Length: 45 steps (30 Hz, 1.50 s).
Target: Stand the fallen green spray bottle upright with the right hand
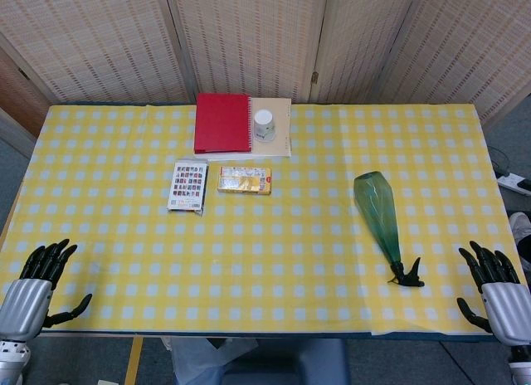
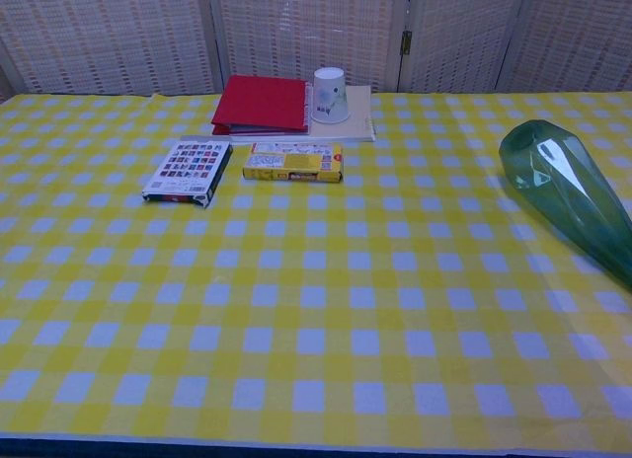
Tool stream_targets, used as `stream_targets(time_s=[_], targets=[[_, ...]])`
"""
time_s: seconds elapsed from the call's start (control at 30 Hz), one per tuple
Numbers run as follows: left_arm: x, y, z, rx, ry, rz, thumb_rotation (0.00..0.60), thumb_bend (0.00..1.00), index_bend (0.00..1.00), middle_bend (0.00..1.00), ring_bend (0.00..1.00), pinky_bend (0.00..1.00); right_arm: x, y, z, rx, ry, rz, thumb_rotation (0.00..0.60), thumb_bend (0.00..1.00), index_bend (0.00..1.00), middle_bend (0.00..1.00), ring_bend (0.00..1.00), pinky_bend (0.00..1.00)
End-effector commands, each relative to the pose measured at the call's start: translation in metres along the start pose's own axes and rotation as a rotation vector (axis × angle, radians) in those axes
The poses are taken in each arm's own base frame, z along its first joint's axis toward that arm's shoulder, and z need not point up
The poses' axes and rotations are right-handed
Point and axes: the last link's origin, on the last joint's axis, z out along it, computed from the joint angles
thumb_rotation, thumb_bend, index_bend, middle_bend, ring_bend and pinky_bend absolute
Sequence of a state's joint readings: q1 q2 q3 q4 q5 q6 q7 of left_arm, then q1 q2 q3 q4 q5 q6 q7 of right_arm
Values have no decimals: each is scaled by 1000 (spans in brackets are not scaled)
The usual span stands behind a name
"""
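Green spray bottle (image 1: 381,215) on side, nozzle toward right hand (image 1: 496,287) (fingers spread, empty), base pointing away; left hand far off.

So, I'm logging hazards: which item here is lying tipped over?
The green spray bottle, on its side near the right hand; the paper cup stands.

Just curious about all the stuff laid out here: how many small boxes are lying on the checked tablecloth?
2. The colourful patterned box lies left of centre, and the yellow box sits just to its right, both in front of the red notebook. None looks hidden.
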<state>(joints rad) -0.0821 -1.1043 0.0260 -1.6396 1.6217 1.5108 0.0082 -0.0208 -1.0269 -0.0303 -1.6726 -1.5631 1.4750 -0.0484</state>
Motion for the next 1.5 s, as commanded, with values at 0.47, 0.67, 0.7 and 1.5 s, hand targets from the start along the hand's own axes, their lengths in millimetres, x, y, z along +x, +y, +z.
stream_targets(time_s=[0.47,0.67,0.7,1.5], targets=[[-2,0,3,6,-9,-2,328,335,0,66,46,0,-10,-13,45,188,-9,-230,600,377,0,0,0,0],[-4,1,4,8,-15,0,328,336,0,66,46,0,-12,-28,83,321,20,-391,600,377,0,0,0,0],[-4,1,4,8,-14,0,328,336,0,66,46,0,-12,-31,87,340,35,-411,600,376,0,0,0,0],[-2,1,2,1,-6,-5,328,336,0,0,47,0,-69,-34,127,481,116,-784,600,378,0,0,0,0]])
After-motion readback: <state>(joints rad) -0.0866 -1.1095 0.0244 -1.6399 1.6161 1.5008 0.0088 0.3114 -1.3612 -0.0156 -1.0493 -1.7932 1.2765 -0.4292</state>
